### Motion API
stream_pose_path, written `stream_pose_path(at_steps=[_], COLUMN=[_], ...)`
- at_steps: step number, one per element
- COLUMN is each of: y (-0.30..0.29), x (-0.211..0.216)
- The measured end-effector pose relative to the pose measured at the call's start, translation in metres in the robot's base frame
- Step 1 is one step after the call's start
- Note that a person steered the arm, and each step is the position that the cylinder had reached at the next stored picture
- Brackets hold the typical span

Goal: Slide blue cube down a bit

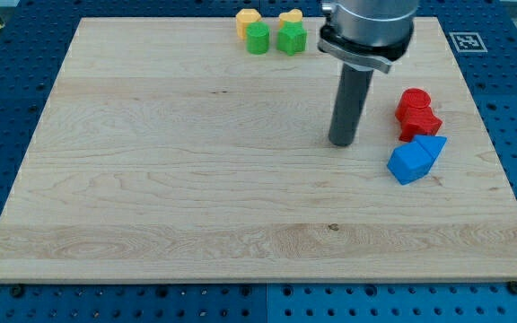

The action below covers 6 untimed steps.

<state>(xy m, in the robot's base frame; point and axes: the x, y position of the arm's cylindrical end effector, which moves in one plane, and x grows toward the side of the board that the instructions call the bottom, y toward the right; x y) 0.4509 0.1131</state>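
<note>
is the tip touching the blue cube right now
No, my tip stands apart from the blue cube, off to the view's left.

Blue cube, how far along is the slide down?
Nothing looks done yet: the blue cube sits by the blue triangular block, below the red blocks. In hand: my tip rests apart, to its upper left. Left: get above it and push toward the view's bottom.
</note>
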Motion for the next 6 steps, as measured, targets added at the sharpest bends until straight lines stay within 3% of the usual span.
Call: stream_pose_path(at_steps=[1,6], y=[0.033,0.067], x=[0.001,0.075])
